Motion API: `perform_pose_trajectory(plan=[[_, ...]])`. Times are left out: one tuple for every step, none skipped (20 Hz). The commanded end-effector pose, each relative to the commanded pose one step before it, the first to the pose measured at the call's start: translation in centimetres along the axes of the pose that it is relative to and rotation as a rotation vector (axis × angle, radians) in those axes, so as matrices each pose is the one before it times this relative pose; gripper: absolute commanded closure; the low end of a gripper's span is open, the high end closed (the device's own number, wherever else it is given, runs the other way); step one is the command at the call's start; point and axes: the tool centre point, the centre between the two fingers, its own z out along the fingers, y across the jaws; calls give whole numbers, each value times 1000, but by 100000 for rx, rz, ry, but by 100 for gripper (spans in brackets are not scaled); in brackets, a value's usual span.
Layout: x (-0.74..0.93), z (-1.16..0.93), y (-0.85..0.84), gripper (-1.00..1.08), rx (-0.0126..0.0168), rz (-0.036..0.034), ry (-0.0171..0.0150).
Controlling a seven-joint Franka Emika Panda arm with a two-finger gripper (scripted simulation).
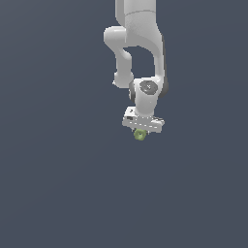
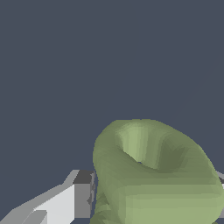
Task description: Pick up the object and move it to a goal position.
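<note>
One small olive-green object point(image 1: 140, 135) is all the task concerns, and it sits directly beneath the tool point(image 1: 141, 131), lodged at the fingertips, not off to any side. In the wrist view the object point(image 2: 155, 175) fills the near field as a lumpy rounded cup with a hollow, darker centre, and a grey-padded finger point(image 2: 83, 194) presses against one flank; a sliver of the opposite finger shows at the far edge. I judge the tool to be pinching the object between its pads.

The object has no clear long axis; it reads as roughly round, with its hollow facing towards the wrist camera. Whether it rests on that surface or hangs clear of it cannot be told, as no shadow or contact shows.

No goal marker is visible in either view, so the direction of the carry cannot be read here.
</note>
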Motion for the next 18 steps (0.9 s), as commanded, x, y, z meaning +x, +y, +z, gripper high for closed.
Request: perform_pose_trajectory(plan=[[29,13,27,108,-5,58,28],[15,-12,-20,108,0,0,0],[46,-37,-60,108,0,0,0],[77,-61,-99,108,0,0,0],[108,-83,-137,108,0,0,0],[139,-104,-174,108,0,0,0],[170,-124,-210,108,0,0,0],[200,-143,-244,108,0,0,0],[230,-161,-277,108,0,0,0],[266,-154,-302,108,-21,18,-40],[288,-196,-341,108,0,0,0],[315,-213,-372,108,0,0,0],[331,-222,-389,108,0,0,0],[309,-176,-348,108,-22,15,-41],[270,-179,-316,108,0,0,0],[239,-156,-277,108,0,0,0],[209,-134,-240,108,0,0,0],[180,-112,-203,108,0,0,0]])
